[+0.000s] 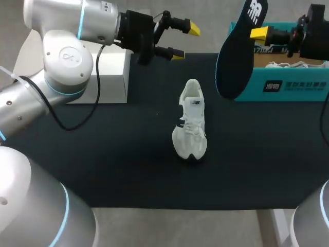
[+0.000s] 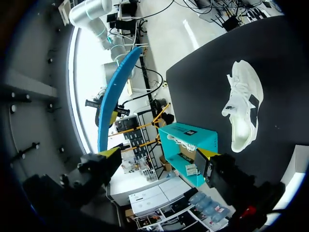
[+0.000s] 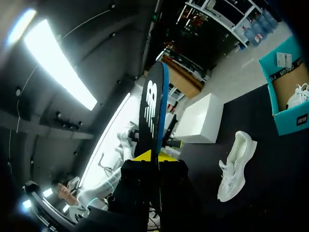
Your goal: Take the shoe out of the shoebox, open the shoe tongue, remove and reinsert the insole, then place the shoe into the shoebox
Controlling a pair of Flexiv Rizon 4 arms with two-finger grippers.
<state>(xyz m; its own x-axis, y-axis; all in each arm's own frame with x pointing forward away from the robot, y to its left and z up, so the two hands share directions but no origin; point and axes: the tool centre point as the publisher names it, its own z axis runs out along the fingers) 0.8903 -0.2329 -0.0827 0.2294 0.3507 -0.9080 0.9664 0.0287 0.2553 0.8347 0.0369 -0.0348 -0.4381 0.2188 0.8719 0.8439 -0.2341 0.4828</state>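
One dark worktop [image 1: 128,170] spans the scene, and both arms come in over its far side. The left arm [image 1: 61,62] reaches in from the far left. Its left jaws stand wide apart, holding nothing, raised above the far edge of the worktop, just right of a white box [image 1: 110,77].

The right arm [image 1: 314,31] comes in at the far right, above the open teal shoebox [image 1: 288,82], which sits at the far right edge of the worktop. The right jaws are closed on the insole [image 1: 234,56], gripping it near its upper end. The insole hangs down, clear of the worktop, in front of the shoebox's left end. It is dark with a blue edge, and the right wrist view shows it edge-on [image 3: 153,111] between the fingers.

The white shoe [image 1: 191,123] rests on its sole near the middle of the worktop, lengthwise from near to far, well apart from both jaws. Another white shoe [image 1: 285,65] lies inside the shoebox.
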